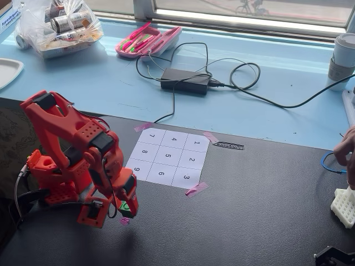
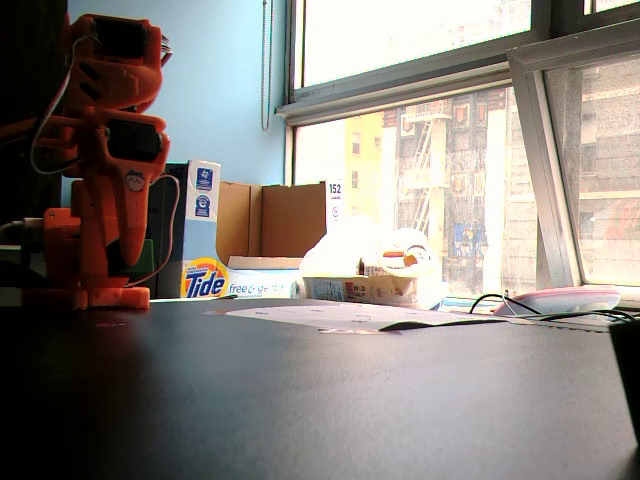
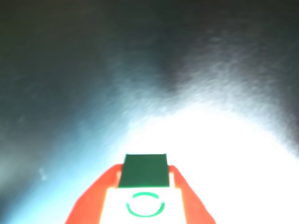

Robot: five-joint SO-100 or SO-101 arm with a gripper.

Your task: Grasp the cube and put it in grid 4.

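The green cube (image 1: 126, 208) is held between my orange gripper's (image 1: 126, 210) fingers, a little above the black table, left of and nearer than the numbered sheet. In the wrist view the cube (image 3: 143, 171) sits between the two orange fingers (image 3: 180, 184), its flat face washed out white with a green ring. The gripper (image 3: 144, 173) is shut on it. Grid 4 (image 1: 174, 139) is the middle cell of the sheet's far row, empty, well up and right of the gripper. In a fixed view from table level the arm (image 2: 105, 170) stands at the left; the cube's dark green side shows there at the gripper.
A pink tape scrap (image 1: 124, 221) lies under the gripper. Pink tape holds the sheet's corners (image 1: 196, 189). A power brick and cables (image 1: 186, 81) lie behind the sheet. A hand (image 1: 345, 151) and a white block (image 1: 344, 206) are at the right edge.
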